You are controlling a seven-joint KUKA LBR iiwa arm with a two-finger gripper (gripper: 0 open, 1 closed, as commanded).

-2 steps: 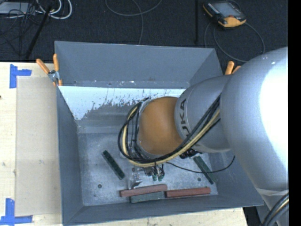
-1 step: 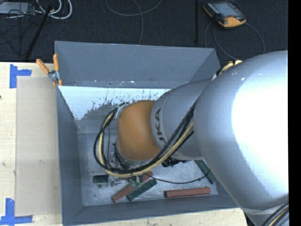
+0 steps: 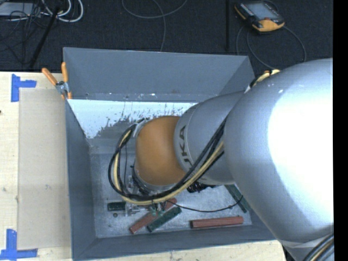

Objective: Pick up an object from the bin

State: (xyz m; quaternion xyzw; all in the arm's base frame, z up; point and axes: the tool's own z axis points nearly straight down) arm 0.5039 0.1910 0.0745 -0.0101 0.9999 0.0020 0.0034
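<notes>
A robotics lab: KUKA arm (image 3: 283, 156), grey bin (image 3: 157, 75), loose cables (image 3: 72, 8).

Grey bin (image 3: 81, 200), silver arm (image 3: 283, 145), orange wrist cover (image 3: 155, 151), reddish-brown bar (image 3: 216, 222), green strip (image 3: 167, 216)

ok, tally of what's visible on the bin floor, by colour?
Reddish-brown bars: 2
Green bar: 1
Dark green stick: 1
Small dark piece: 1
Total visible: 5; the arm hides part of the floor.
</notes>
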